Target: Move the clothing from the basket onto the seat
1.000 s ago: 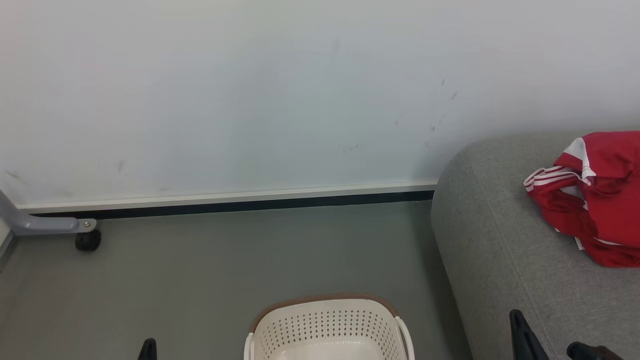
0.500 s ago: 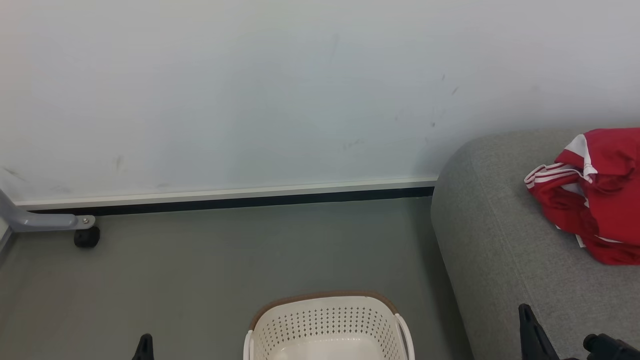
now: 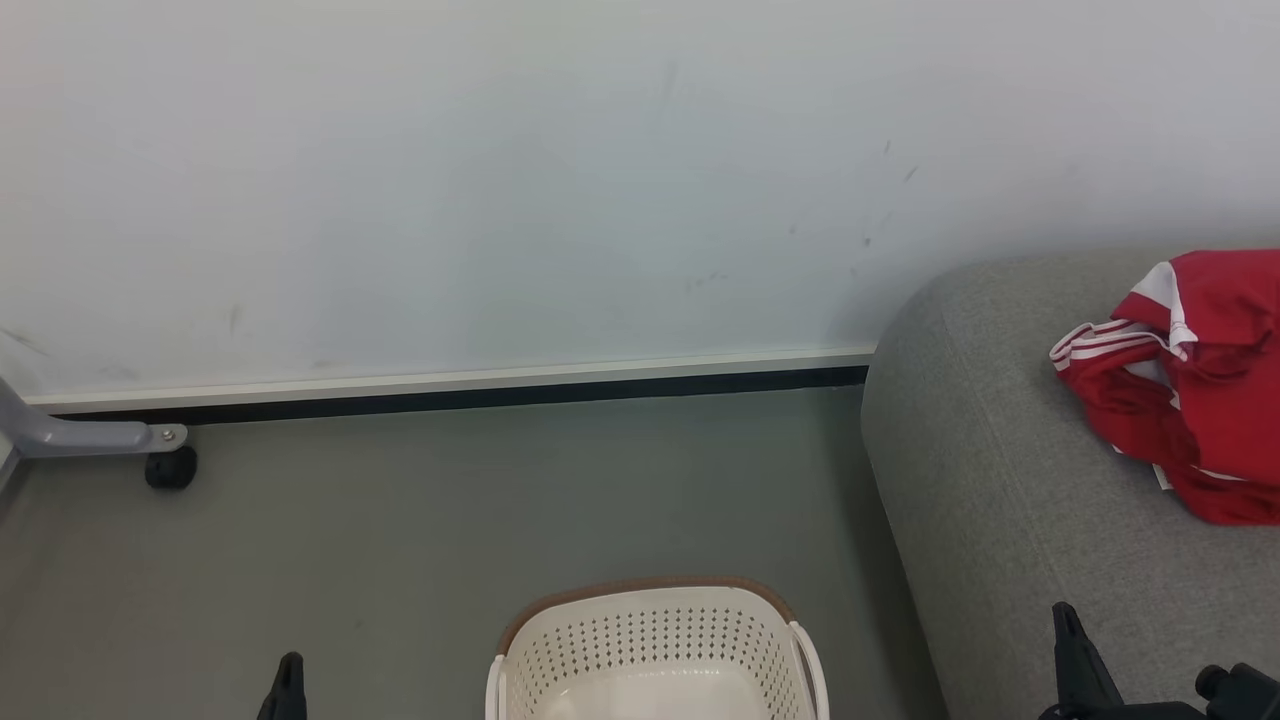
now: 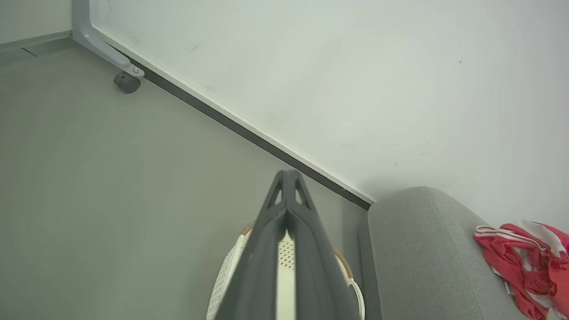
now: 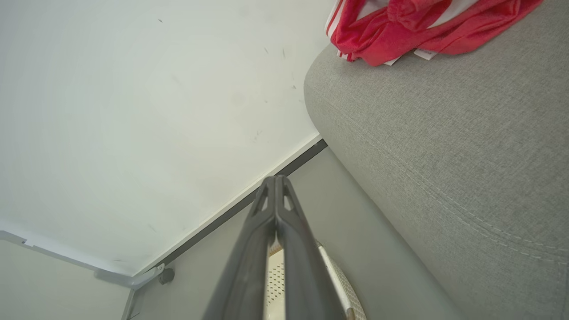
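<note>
since a second ago the right end effector (image 3: 1075, 665) has slid farther out from the basket (image 3: 650, 640), toward the right edge of the head view. the left end effector (image 3: 290, 690) has risen a little on the basket's other side. the whole head picture has also crept upward, which is the camera moving, not the room.

the head view cuts both off at its lower edge, so how far they are closed cannot be read there. the wrist views settle it: the left's two dark fingers (image 4: 266, 249) lie pressed together at the tips, with nothing between them. the right's fingers (image 5: 251, 258) meet the same way, gripping nothing.

past each pair of fingers sits the basket, standing on the grey floor (image 3: 450, 520). the part of its inside that shows in the head view is plain pale plastic. just beside the basket, on the right end effector's side, rises the rounded end of the seat (image 3: 1000, 500). the clothing (image 3: 1200, 400) lies bunched on top of the seat, well apart from the basket. the right wrist view shows small white labels (image 5: 424, 54) poking from under the clothing. it also shows a stitched seam (image 5: 489, 231) along the seat, only faint in the head view. far from the basket, by the skirting board (image 3: 450, 385), stands a black caster (image 3: 170, 468).
</note>
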Motion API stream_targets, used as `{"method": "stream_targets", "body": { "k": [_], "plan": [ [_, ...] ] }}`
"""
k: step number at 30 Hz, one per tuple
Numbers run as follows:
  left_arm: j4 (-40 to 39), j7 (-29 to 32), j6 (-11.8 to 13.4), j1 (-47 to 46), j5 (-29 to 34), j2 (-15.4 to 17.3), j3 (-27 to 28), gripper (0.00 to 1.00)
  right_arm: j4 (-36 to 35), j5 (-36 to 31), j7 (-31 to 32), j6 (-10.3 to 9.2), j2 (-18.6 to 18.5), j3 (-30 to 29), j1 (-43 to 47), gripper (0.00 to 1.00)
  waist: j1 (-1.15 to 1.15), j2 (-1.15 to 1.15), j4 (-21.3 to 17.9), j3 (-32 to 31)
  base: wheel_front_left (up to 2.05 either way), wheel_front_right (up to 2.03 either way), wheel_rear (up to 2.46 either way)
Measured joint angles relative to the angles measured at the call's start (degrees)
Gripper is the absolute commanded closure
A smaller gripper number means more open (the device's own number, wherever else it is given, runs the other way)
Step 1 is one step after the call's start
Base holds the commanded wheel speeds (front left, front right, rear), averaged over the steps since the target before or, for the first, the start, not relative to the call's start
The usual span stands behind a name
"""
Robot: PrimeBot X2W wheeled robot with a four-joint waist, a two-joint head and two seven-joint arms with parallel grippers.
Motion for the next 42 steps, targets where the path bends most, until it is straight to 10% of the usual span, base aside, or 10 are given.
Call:
{"method": "stream_targets", "body": {
  "k": [42],
  "plan": [
    [3.81,7.31,-5.16,-6.76,-25.55,-3.75,5.67,1.00,3.22,26.40,7.57,5.30,2.92,-8.80,-4.77,1.00,-0.01,0.00,-0.22,1.78,0.00,0.00,0.00]
  ]
}}
